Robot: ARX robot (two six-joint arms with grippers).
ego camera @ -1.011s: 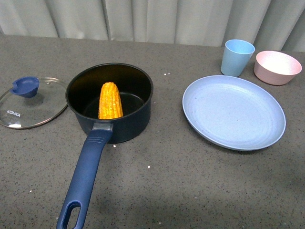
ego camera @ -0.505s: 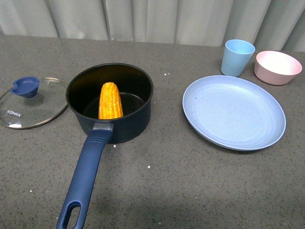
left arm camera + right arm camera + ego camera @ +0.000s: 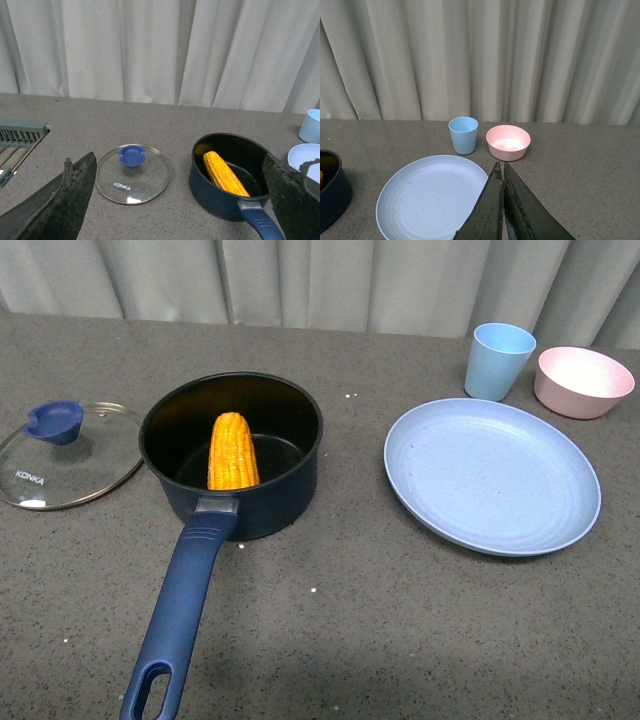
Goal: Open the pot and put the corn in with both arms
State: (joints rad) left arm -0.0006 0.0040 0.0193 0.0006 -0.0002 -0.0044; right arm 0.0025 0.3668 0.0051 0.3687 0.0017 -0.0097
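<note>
Lid [image 3: 68, 455], marked "KONKA", beside pot [image 3: 232, 455]; corn [image 3: 231, 451] inside. Left gripper [image 3: 175, 200] spread wide, empty; right gripper [image 3: 502, 200] closed, empty.

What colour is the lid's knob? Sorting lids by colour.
Blue; the lid's knob shows best in the left wrist view.

The grey speckled table [image 3: 400, 640] was viewed by the front camera from above and close by, angled down towards the pale curtain [image 3: 330, 280] at its far edge. From the left wrist camera, set low and further back, the same curtain was faced between two widely parted black fingers [image 3: 55, 205]. The dark navy round saucepan [image 3: 232, 455] and the steel-rimmed glass lid [image 3: 68, 455] were shared by these views. Above the touching fingers [image 3: 492, 210] of the right gripper, the wide light-blue plate [image 3: 432, 197], the light-blue cup [image 3: 463, 135] and the pink bowl [image 3: 508, 142] were framed by the right wrist camera, as in the front view.
</note>
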